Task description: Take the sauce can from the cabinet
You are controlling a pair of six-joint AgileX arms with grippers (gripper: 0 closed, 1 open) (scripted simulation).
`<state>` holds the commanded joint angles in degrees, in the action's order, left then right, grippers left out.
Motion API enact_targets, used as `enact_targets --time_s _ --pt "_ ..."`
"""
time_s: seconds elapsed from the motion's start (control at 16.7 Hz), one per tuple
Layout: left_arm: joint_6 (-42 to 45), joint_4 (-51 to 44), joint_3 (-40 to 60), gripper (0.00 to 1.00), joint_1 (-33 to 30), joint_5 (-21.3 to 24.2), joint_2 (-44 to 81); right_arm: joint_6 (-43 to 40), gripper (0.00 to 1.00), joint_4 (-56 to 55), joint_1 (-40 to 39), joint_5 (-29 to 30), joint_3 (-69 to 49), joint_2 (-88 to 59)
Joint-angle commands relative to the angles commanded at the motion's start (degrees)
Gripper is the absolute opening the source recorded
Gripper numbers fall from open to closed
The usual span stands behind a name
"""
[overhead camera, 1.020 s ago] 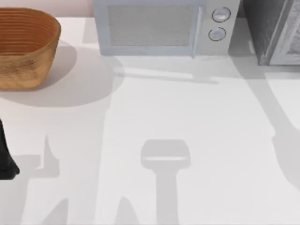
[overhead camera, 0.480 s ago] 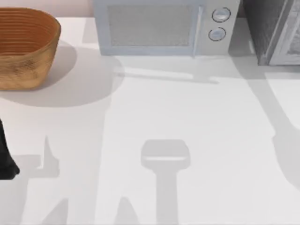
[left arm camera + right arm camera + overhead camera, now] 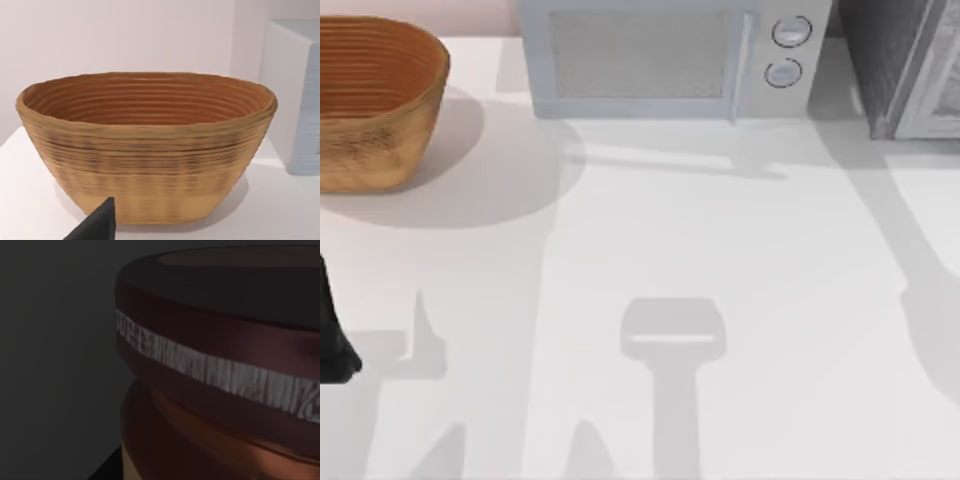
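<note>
Your left arm (image 3: 334,335) sits at the table's left edge, near side, seen in the top view as a dark shape. In the left wrist view a single dark fingertip (image 3: 97,222) pokes in low in front of the basket (image 3: 145,150). With one tip visible, you cannot tell how far the left fingers are spread.

In the right wrist view, the can (image 3: 220,370) sits very close to the camera in a dim enclosure with dark grey walls. You see a dark maroon rim, a pale band running round it, and a reddish-brown side below with a tan patch at the base. The top face is uppermost and the band runs roughly level, tilted slightly across the picture, so the can's axis stands about upright. Only one dark right fingertip is visible, low at the left beside the can, so you cannot tell the fingers' state, nor whether they touch the can.

The table (image 3: 740,250) is white and carries only shadows across its middle. At the far left stands the woven basket (image 3: 375,100), open side up. At the far middle stands the microwave (image 3: 660,60), door shut, two round knobs at its right end. At the far right corner stands the cabinet (image 3: 900,60), dark speckled grey with a pale framed front.
</note>
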<state>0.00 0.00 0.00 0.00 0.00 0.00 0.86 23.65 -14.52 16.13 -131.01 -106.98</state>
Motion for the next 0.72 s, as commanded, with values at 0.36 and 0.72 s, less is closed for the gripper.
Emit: enact_targets --time_s 0.36,0.72 --pt "0.0 0.0 0.0 1.00 0.0 0.0 0.0 0.0 0.00 6.3 -5.2 5.0 3.1 9.7" --pt "0.0 0.0 0.0 1.00 0.0 0.0 0.0 0.0 0.00 15.2 -12.1 11.8 7.5 22.5"
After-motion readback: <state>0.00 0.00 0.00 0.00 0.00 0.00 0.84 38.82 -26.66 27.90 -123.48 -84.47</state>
